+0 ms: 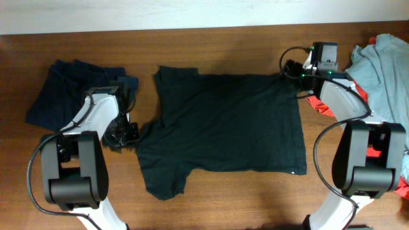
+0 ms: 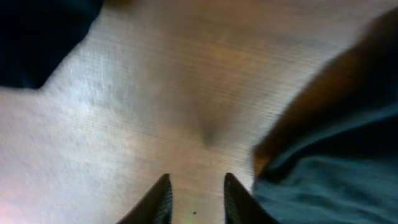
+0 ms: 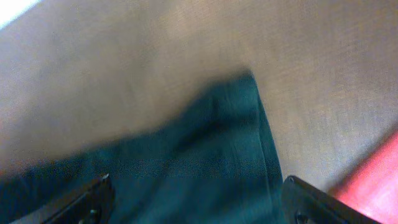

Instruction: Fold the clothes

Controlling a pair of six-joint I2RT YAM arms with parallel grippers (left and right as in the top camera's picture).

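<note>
A dark green T-shirt [image 1: 227, 124] lies spread flat in the middle of the wooden table [image 1: 223, 198]. My left gripper [image 1: 124, 136] hovers low over bare wood just left of the shirt's left sleeve, its jaws [image 2: 196, 199] open and empty; the sleeve's edge [image 2: 329, 180] shows at the right of the left wrist view. My right gripper [image 1: 295, 71] is at the shirt's far right corner, its jaws [image 3: 196, 202] wide open over the corner cloth [image 3: 211, 155], gripping nothing.
A folded dark navy garment [image 1: 70, 96] lies at the far left. A pile of light grey-blue and red clothes [image 1: 383, 64] sits at the right edge; a red patch [image 3: 373, 180] shows in the right wrist view. Both arm bases stand at the front.
</note>
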